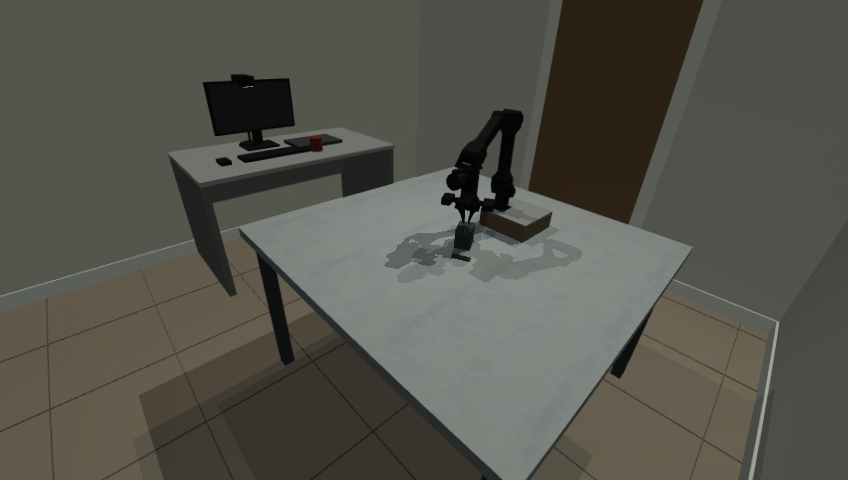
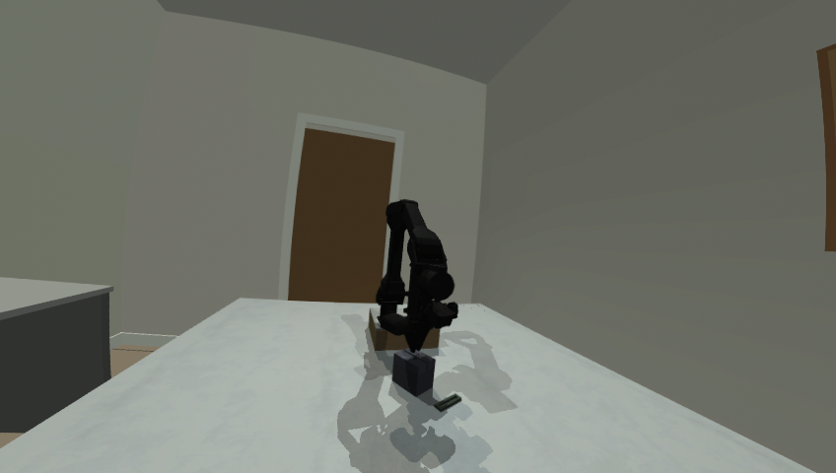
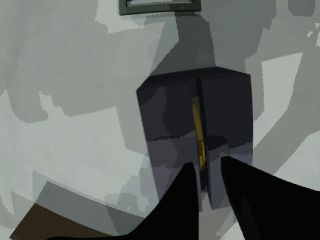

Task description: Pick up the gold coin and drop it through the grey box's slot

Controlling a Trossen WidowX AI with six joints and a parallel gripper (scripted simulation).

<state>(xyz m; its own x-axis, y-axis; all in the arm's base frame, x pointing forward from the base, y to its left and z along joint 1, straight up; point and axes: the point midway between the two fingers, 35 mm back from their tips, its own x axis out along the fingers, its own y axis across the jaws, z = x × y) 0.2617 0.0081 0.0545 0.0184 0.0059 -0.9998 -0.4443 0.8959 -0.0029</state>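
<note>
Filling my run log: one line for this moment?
gripper: open above box | coin: in slot, released | holder: vacant

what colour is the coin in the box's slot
Gold, a thin yellow sliver of coin in the grey box slot; clearest in the wrist view.

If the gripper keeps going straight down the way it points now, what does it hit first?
Most likely the grey box: the gripper hangs just above its lid with fingers parted either side of the slot. The coin sits edge-on in that slot, between the fingertips, so the lid probably meets them first. Depth is hard to judge.
</note>
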